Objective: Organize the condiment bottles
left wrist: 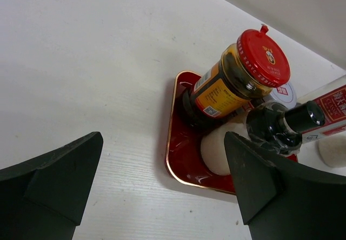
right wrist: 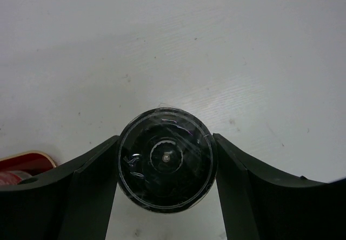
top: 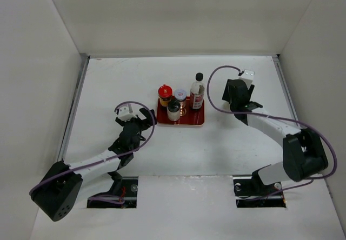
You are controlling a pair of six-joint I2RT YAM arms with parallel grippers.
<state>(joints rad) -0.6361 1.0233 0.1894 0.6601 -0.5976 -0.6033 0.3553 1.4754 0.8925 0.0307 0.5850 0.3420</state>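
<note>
Fifth jar being fetched for the tray
Right tool [right wrist: 166,138] grips a dark-lidded jar [right wrist: 166,170] above the counter [right wrist: 173,45], right of the red tray [top: 190,122] bearing the other bottles [top: 197,91]. Left tool [left wrist: 162,137] gapes wide, empty. Next, likely: carry it left into a free spot.

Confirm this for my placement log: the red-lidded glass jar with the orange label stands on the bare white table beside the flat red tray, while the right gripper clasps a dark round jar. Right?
No: the red-lidded glass jar stands on the flat red tray, not beside it, as the left wrist view shows. The right gripper does clasp the dark round jar.
</note>
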